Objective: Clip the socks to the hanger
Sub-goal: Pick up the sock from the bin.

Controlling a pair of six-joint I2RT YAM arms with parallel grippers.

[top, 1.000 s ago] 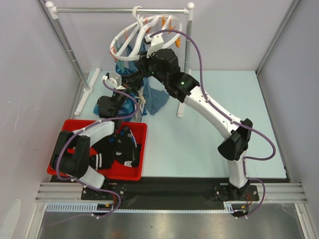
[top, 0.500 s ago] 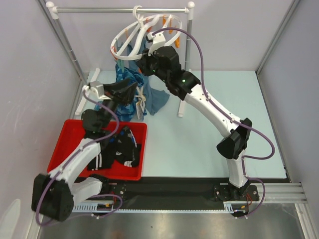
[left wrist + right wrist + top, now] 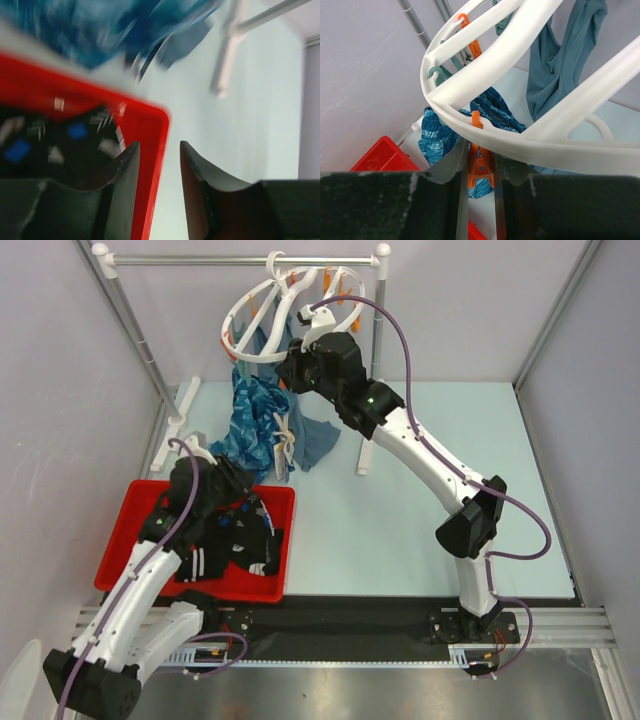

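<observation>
Risk: snag | left claw [image 3: 159, 146], parted, empty, over red bin [image 3: 50, 80] rim at near-left corner of desk [image 3: 420, 540] | right claw [image 3: 480, 155] pinches orange clip [image 3: 480, 171]; hanger [image 3: 545, 145] may swing.

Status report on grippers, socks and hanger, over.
Left gripper open, empty, over bin corner. Right gripper pinching a clip on the hanger. Socks in bin. Blue cloth hangs beside clip.

- Top view: bright, even light from overhead. Soft, faint shadows lie under the arms on the pale blue-green tabletop [image 3: 400, 540], and the brushed metal strip [image 3: 380, 690] at the near edge has a dull sheen.
- Left wrist view: heavy motion blur smears the red plastic tray [image 3: 75, 82] and the blue patterned cloth [image 3: 100, 25]. Only the left gripper [image 3: 159, 146] is sharp.
- Right wrist view: well lit and crisp on the white round plastic drying ring [image 3: 520, 135] and the orange plastic clip [image 3: 481, 167]. The right gripper [image 3: 480, 152] is dark and underexposed.
</observation>
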